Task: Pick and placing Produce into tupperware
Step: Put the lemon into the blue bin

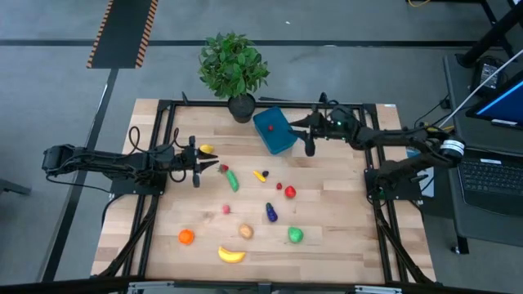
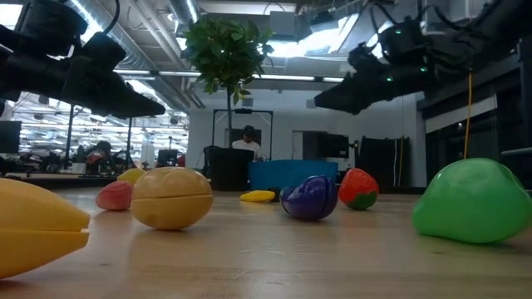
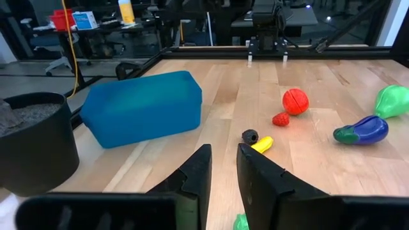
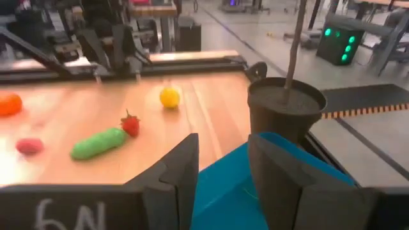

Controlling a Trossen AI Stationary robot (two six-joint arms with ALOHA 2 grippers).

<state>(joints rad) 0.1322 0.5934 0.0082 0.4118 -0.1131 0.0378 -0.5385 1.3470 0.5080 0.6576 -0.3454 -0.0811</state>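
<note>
White "6N" marks the right tool [image 4: 220,169].

Leafy potted plant [image 1: 234,65] in a dark pot [image 1: 241,108] sits at the table's [image 1: 343,237] back edge, near the middle. Striped hazard mat [image 1: 122,33] on the grey floor behind. Laptop [image 1: 498,167] off on the right side. A person [image 2: 247,138] is at a desk way back in the room.
</note>
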